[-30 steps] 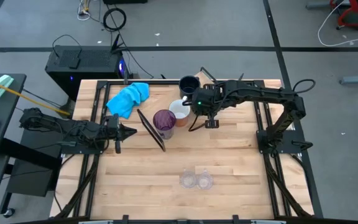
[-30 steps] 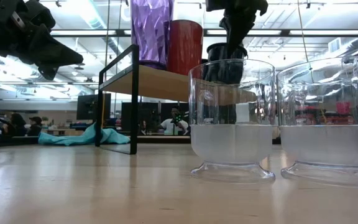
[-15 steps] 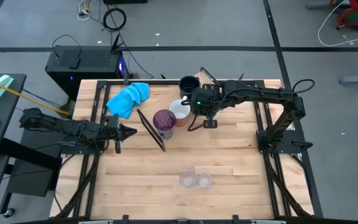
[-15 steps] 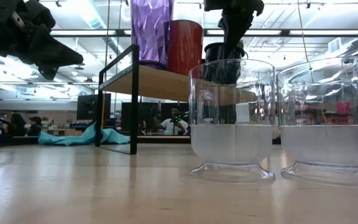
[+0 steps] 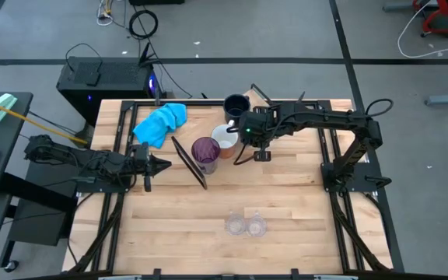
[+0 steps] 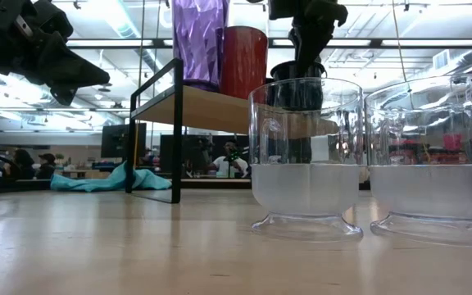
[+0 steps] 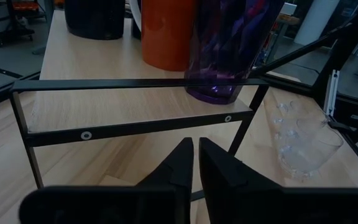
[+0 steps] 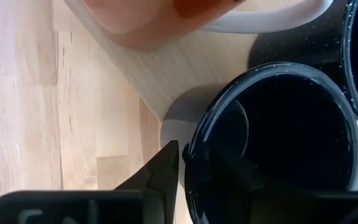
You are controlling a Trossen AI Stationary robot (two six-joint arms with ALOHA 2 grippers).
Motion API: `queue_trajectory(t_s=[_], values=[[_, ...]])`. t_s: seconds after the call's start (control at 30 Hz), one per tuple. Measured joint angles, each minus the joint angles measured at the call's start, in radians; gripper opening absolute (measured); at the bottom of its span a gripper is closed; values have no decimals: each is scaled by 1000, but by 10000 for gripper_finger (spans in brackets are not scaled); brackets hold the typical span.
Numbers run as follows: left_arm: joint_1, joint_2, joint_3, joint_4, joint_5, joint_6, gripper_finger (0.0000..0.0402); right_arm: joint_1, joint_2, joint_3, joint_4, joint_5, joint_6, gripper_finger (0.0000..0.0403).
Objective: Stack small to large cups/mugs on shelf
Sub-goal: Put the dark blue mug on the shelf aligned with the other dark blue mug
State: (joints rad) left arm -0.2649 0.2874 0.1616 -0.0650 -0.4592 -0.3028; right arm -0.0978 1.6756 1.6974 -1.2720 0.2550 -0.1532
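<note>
Right wrist view: right tool has loosened around the navy mug's rim on the shelf

- The shelf stands on the bench toward its far side, between the two arms.
- On the shelf, a tumbler stands just beside a mug, with another mug behind them at the far end.
- A cloth lies on the bench left of the shelf.
- Two glasses stand side by side near the bench's front edge, well apart from the shelf.
- The left hand hangs left of the shelf; the right hand is over the shelf's mugs.
</note>
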Motion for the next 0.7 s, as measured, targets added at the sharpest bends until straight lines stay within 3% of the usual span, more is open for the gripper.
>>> queue_trajectory(t_s=[0.7], values=[[0,0,0,0,0,1,28,0,-1,0,44,9,-52,106]])
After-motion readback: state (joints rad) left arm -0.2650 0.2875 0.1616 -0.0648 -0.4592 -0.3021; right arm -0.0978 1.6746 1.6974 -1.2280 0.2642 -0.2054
